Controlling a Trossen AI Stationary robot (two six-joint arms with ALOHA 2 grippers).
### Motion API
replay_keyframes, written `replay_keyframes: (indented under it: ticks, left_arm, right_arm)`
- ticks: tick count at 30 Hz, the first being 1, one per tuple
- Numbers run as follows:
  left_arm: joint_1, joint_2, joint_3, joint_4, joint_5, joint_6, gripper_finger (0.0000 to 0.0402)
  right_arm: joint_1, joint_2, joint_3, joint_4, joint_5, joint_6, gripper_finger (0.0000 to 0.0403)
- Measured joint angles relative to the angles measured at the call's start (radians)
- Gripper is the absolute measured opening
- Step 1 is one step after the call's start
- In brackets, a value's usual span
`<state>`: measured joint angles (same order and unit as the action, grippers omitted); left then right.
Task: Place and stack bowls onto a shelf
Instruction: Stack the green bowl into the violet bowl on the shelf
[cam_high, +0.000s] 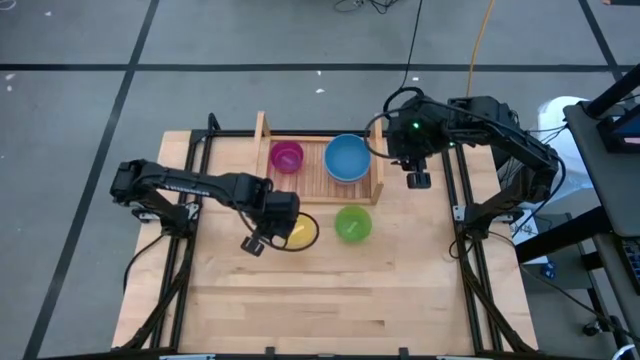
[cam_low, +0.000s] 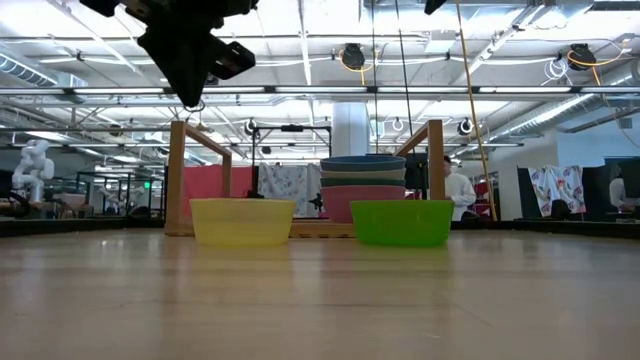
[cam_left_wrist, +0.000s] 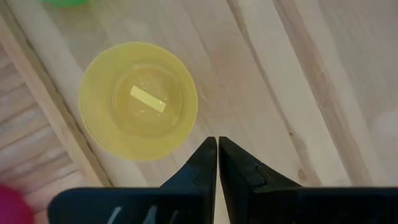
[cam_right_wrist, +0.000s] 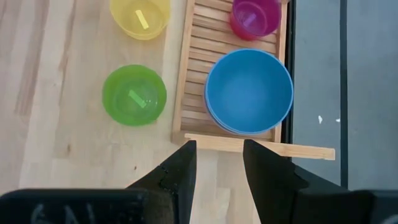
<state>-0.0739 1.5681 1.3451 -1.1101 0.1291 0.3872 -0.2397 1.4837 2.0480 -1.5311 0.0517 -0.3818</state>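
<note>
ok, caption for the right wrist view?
Open right gripper above shelf: blue-topped stack, purple bowl.

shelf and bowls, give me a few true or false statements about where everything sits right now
1. The round blue plastic bowl tops a stack on the light-wood slatted shelf. True.
2. The round yellow plastic bowl is on the shelf. False: it sits on the tabletop before it.
3. The left gripper is shut and holds nothing. True.
4. The right gripper grips the light green plastic bowl. False: it is open and empty.
</note>
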Motion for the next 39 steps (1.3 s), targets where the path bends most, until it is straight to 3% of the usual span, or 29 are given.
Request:
replay_keyframes:
  ticks: [4,12,17,21,28,39]
  left_arm:
    - [0.0,0.0,-0.001,0.003,0.0,-0.05,0.0021]
    - [0.001,0.0,-0.001,0.001,0.0,-0.139,0.0021]
    - [0.02,0.0,-0.001,-0.022,0.0,-0.18,0.0021]
    - [0.033,0.0,-0.001,-0.047,-0.001,-0.179,0.0021]
    - [0.042,-0.041,-0.002,-0.059,-0.002,-0.154,0.0021]
    - [0.041,-0.28,-0.002,-0.074,-0.025,-0.201,0.0021]
  right_arm:
    - [0.025,0.0,0.0,0.0,-0.002,-0.017,0.011]
    - [0.097,0.007,0.0,-0.025,-0.004,0.053,0.0007]
    - [0.187,0.016,-0.028,-0.033,-0.005,0.127,0.0002]
    - [0.267,0.018,-0.149,0.0,-0.034,0.182,0.0001]
    - [0.331,0.015,-0.409,0.298,-0.103,0.276,0.0001]
    - [0.338,0.014,-0.706,0.634,-0.105,0.449,0.0012]
